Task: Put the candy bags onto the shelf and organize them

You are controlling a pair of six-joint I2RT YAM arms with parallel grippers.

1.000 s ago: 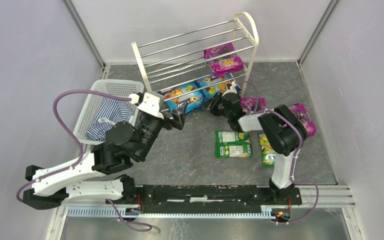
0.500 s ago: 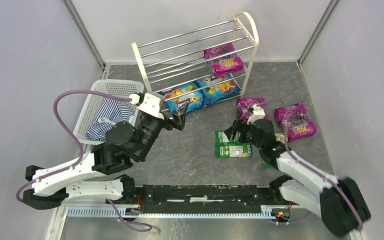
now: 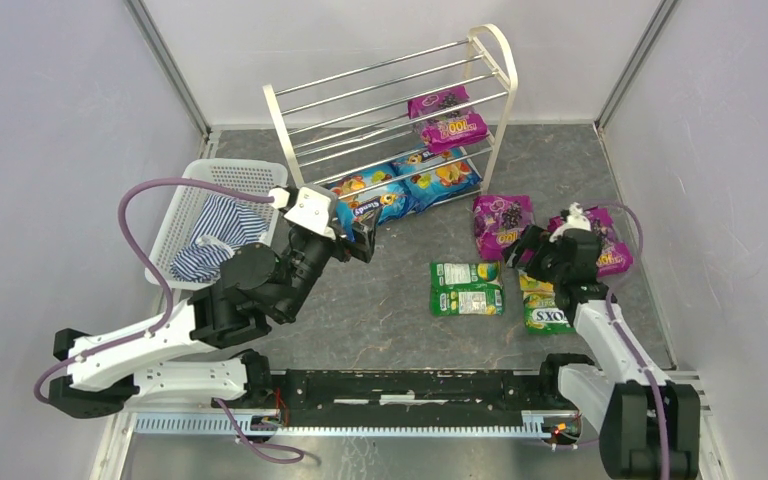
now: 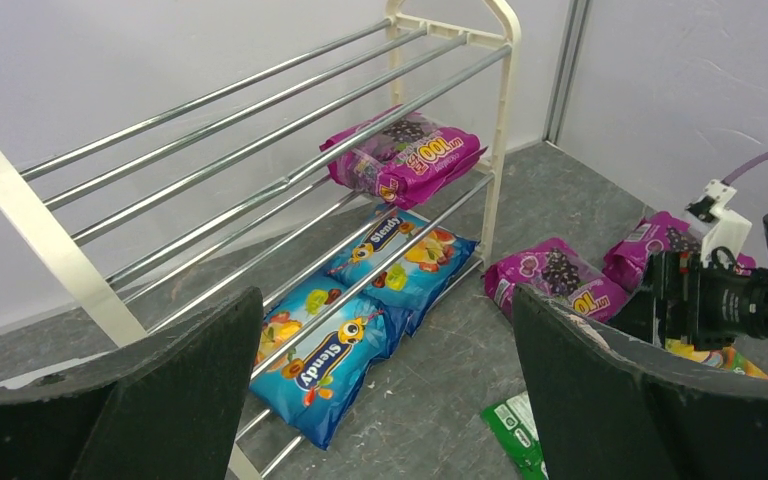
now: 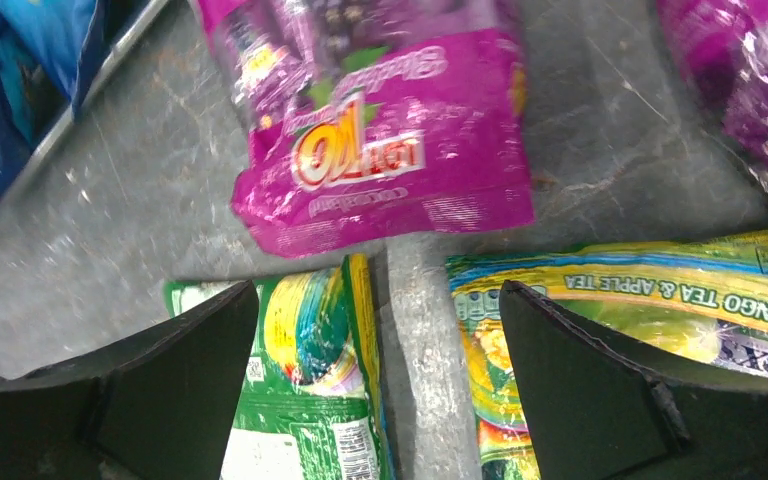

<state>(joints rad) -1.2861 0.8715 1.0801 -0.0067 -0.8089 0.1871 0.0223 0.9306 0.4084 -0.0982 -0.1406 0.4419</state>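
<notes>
Apparently three purple bags [image 3: 501, 222], two blue bags [image 3: 440, 176], two green bags [image 3: 466, 288].

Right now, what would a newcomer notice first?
The cream-white shelf at the back holds two blue candy bags on its lowest tier and one purple bag above. On the table nearby lie two loose purple bags and two green-yellow bags, the open right hand hovering over them.
</notes>
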